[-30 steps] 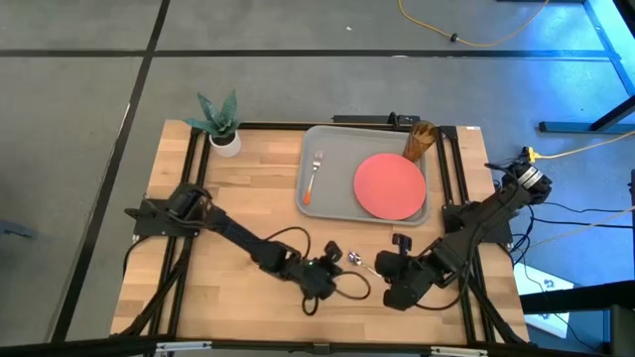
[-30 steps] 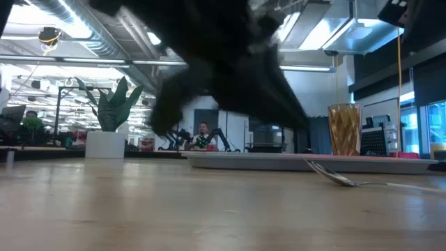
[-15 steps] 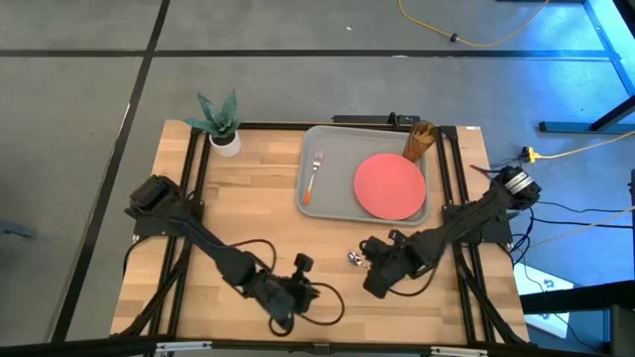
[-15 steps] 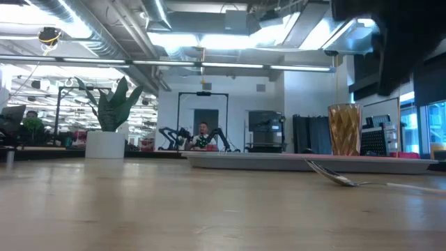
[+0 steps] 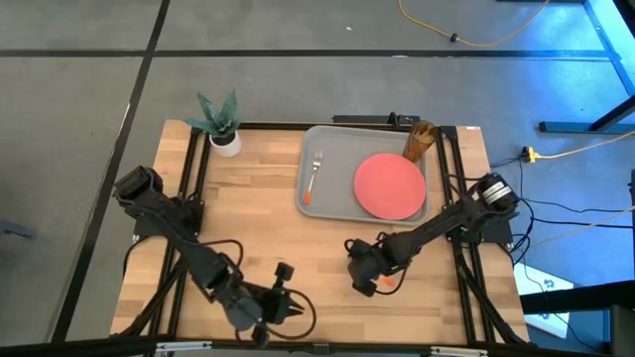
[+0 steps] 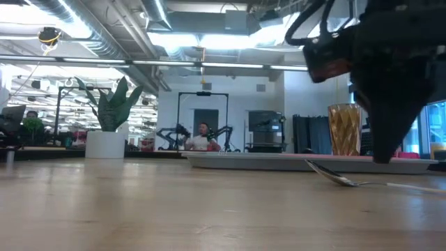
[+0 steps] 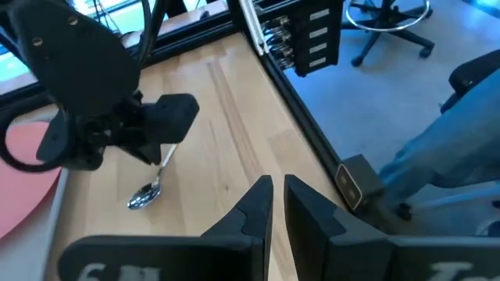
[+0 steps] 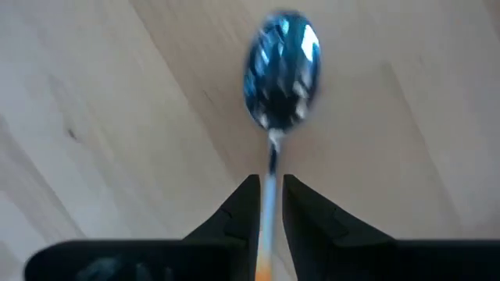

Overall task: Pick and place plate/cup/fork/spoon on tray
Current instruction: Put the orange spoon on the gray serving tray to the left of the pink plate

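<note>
On the bare wood just in front of the tray lies the spoon [image 8: 281,66], its silver bowl pointing away from the right gripper [image 8: 268,199] and its thin stem running back between that gripper's two dark fingers. The fingers stand narrow on either side of the stem, with a sliver of orange handle showing low between them; whether they actually press the spoon or only bracket it, I cannot tell. From table height the spoon rests flat on the boards, with the right arm's dark bulk hanging over its handle end. From above, that gripper [image 5: 363,273] sits low on the table, near the tray's front edge.

Behind it the grey tray [image 5: 332,205] carries the pink plate [image 5: 390,185] toward its right side and the fork [image 5: 314,175] along its left, tines toward the far edge. The amber cup [image 5: 420,140] stands upright at the tray's far right corner, just beside the plate.

Well to the left, the left gripper [image 5: 276,302] hangs near the table's front edge with its jaws drawn close and nothing between them. A small potted plant [image 5: 220,123] stands at the far left corner of the table [image 5: 248,218].
</note>
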Tool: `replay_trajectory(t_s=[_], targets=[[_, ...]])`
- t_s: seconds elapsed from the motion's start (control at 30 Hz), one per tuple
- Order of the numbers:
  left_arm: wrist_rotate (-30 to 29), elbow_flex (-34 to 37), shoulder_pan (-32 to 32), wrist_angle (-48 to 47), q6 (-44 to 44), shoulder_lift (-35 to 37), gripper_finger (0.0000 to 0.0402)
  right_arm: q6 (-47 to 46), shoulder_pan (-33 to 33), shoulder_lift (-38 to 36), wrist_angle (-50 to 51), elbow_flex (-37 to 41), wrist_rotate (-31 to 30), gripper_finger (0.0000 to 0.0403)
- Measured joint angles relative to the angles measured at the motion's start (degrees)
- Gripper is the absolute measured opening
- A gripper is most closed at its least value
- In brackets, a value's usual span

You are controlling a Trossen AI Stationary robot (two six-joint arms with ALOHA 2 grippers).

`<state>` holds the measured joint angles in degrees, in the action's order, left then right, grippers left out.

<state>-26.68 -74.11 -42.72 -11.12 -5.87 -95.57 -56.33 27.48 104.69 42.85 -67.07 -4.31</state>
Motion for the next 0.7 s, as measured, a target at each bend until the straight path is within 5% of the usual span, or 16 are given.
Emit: replay_trajectory(t_s=[0.7], targets=[[2.6, 0.0, -1.2, 0.0, 0.0, 0.0, 0.0027, 4.8, -2.7, 5.2, -2.2, -0.2, 2.2, 0.0058]])
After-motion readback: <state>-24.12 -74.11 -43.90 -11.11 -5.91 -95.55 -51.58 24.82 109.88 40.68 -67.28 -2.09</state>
